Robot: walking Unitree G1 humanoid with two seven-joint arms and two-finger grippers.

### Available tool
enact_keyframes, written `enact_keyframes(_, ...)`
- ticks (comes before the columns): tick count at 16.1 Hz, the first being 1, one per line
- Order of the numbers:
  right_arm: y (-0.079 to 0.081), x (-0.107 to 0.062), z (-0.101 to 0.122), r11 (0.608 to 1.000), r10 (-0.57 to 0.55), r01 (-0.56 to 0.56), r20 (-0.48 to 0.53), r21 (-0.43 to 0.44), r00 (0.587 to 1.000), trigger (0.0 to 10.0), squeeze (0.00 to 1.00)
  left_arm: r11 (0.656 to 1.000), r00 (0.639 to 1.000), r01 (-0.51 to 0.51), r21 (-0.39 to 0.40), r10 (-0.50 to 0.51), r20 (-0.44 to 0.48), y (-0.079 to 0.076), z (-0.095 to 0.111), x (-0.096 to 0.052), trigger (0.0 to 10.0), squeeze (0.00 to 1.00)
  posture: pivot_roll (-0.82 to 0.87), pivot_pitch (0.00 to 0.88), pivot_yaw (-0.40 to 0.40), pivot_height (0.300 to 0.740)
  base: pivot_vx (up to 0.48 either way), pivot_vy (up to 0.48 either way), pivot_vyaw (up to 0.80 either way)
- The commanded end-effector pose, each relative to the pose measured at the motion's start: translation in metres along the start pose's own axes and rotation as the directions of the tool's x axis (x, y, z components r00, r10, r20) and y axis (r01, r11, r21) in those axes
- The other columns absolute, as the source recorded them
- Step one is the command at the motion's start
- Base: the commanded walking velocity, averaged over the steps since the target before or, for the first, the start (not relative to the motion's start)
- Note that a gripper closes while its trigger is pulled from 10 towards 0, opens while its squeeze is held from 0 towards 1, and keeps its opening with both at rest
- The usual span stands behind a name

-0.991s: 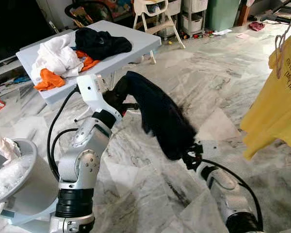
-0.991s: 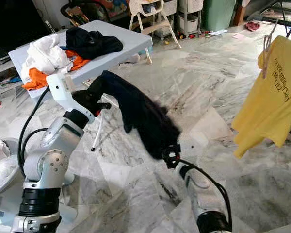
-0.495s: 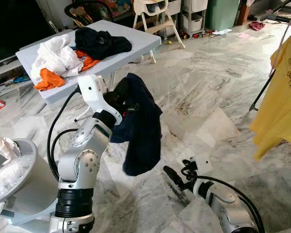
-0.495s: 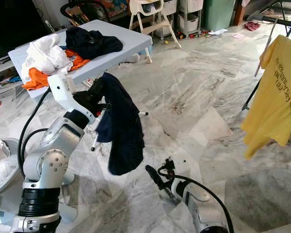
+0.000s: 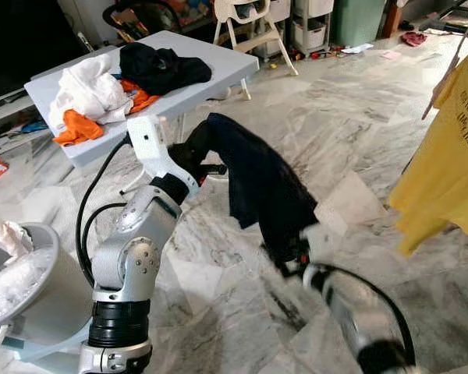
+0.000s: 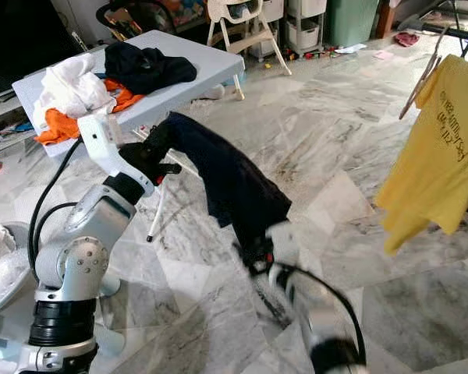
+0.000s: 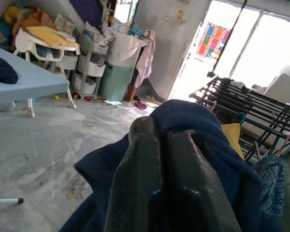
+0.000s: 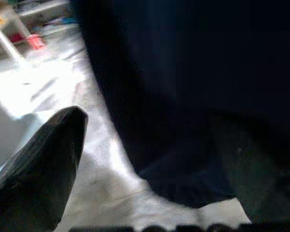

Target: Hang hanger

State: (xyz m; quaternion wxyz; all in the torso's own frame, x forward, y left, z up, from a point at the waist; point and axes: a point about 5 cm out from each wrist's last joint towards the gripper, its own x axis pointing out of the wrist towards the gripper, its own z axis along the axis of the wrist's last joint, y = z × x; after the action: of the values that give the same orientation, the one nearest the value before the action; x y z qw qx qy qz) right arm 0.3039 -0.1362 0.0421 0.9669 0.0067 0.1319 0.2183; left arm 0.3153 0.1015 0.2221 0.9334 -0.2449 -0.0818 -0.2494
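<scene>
Two arms share one dark navy garment (image 5: pixel 257 183) stretched above the marble floor (image 5: pixel 312 125). At 11 o'clock stands the grey counter (image 5: pixel 218 70) with heaped clothes. Left tool (image 7: pixel 171 193) is pinched together on the garment's upper end; right tool (image 5: pixel 296 261), blurred, meets its lower hem, grip unclear.

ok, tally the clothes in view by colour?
Dark navy: 1, held in the left tool
Black: 1, on the table
White: 1, on the table
Orange: 1, on the table
Yellow: 1, hanging at right
Total: 5
</scene>
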Motion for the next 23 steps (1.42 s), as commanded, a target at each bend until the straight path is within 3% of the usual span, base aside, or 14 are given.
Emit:
enact_keyframes(1,-0.002,0.003,0.004,0.999,-0.048,0.048,0.009,-0.018,0.999,10.0,0.0,1.0,0.999,-0.001,0.031,0.0,0.042,0.0,0.014,-0.002,0.0,0.0,-0.03,0.036,0.181,0.74,0.0,0.0,0.0)
enact_keyframes(2,-0.008,0.003,0.003,0.995,-0.093,0.092,-0.01,-0.036,0.996,10.0,0.0,0.999,0.999,-0.009,0.037,0.008,0.043,0.001,0.016,-0.004,0.0,0.0,-0.02,0.035,0.178,0.74,0.0,0.0,0.0)
enact_keyframes(6,-0.01,-0.003,-0.029,0.996,-0.061,0.045,-0.214,-0.078,0.975,10.0,0.0,0.999,0.999,-0.007,0.043,0.005,0.045,-0.001,0.02,-0.005,0.0,0.0,-0.01,0.034,0.179,0.74,0.0,0.0,0.0)
enact_keyframes(7,-0.012,-0.003,-0.03,0.994,-0.084,0.067,-0.216,-0.082,0.973,10.0,0.0,0.999,0.999,-0.003,0.04,0.002,0.045,-0.001,0.021,-0.004,0.0,0.0,-0.01,0.034,0.181,0.74,0.0,0.0,0.0)
enact_keyframes(9,-0.006,0.001,-0.025,0.997,-0.059,0.05,-0.171,-0.057,0.983,10.0,0.0,0.999,0.999,0.004,0.038,-0.006,0.041,-0.004,0.021,-0.004,0.0,0.0,-0.01,0.033,0.183,0.74,0.0,0.0,0.0)
enact_keyframes(10,-0.003,0.003,-0.027,0.995,-0.06,0.043,-0.189,-0.091,0.98,10.0,0.0,0.999,0.999,0.011,0.034,-0.013,0.042,-0.006,0.022,-0.003,0.0,0.0,-0.01,0.032,0.183,0.74,0.0,0.0,0.0)
enact_keyframes(12,0.001,0.005,-0.03,0.997,-0.074,0.076,-0.164,0.006,0.984,10.0,0.0,0.999,0.999,0.026,0.025,-0.027,0.044,-0.011,0.023,-0.001,0.0,0.0,0.0,0.03,0.186,0.74,0.0,0.0,0.0)
enact_keyframes(15,0.019,0.015,-0.013,0.995,0.055,-0.052,-0.037,0.085,0.998,10.0,0.0,0.999,0.999,0.042,0.022,-0.043,0.032,-0.012,0.022,-0.002,0.0,0.0,0.01,0.032,0.193,0.74,0.0,0.0,0.0)
enact_keyframes(17,0.032,0.019,-0.004,0.978,0.179,-0.181,0.024,0.101,0.984,10.0,0.0,0.999,0.999,0.043,0.021,-0.044,0.027,-0.013,0.022,-0.002,0.0,0.0,0.01,0.034,0.198,0.74,0.0,0.0,0.0)
enact_keyframes(18,0.034,0.021,-0.001,0.974,0.2,-0.203,0.037,0.105,0.979,10.0,0.0,0.999,0.999,0.046,0.02,-0.046,0.027,-0.014,0.022,-0.002,0.0,0.0,0.01,0.034,0.197,0.74,0.0,0.0,0.0)
enact_keyframes(19,0.03,0.023,0.0,0.983,0.154,-0.156,0.03,0.095,0.988,10.0,0.0,0.999,0.998,0.048,0.019,-0.049,0.026,-0.014,0.023,-0.001,0.0,0.0,0.01,0.034,0.197,0.74,0.0,0.0,0.0)
enact_keyframes(20,0.028,0.025,0.002,0.983,0.141,-0.145,0.039,0.112,0.989,0.0,0.0,0.999,0.998,0.049,0.019,-0.049,0.026,-0.014,0.023,-0.001,0.0,0.0,0.02,0.034,0.198,0.74,0.0,0.0,0.0)
enact_keyframes(23,0.024,0.029,0.008,0.987,0.087,-0.092,0.041,0.134,0.995,0.0,0.0,0.999,0.998,0.049,0.019,-0.05,0.031,-0.015,0.025,-0.001,0.0,0.0,0.02,0.031,0.196,0.74,0.0,0.0,0.0)
